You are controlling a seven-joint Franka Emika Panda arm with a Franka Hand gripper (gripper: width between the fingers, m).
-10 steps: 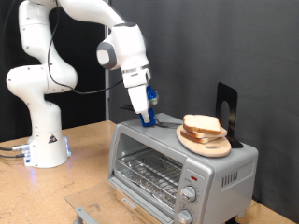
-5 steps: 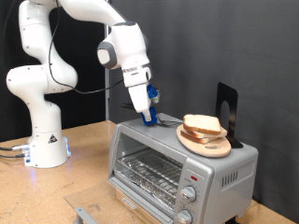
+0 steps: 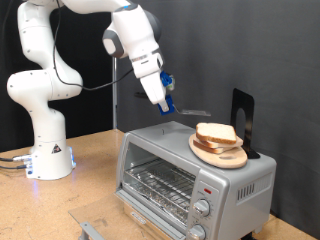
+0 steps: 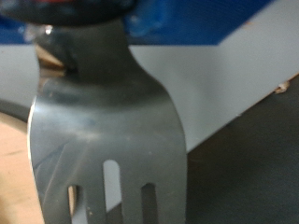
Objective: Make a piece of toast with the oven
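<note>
The silver oven (image 3: 190, 175) stands on the wooden table at the exterior view's lower right, its wire rack visible through the front. A round wooden plate (image 3: 222, 153) on its roof carries the piece of toast (image 3: 217, 133), stacked on a second slice. My gripper (image 3: 166, 104) hangs above the roof's left part, left of the toast, shut on a metal spatula (image 3: 190, 112) that sticks out towards the toast. That spatula (image 4: 107, 121) fills the wrist view, slots (image 4: 112, 191) in front.
A black upright stand (image 3: 242, 120) rises behind the plate on the oven's roof. The robot's white base (image 3: 45, 150) sits on the table at the exterior view's left. The open oven door's grey handle shows at the exterior view's lower edge.
The gripper has risen from the oven's roof and tilted, lifting the spatula clear of the top. Toast and plate have stayed put.
</note>
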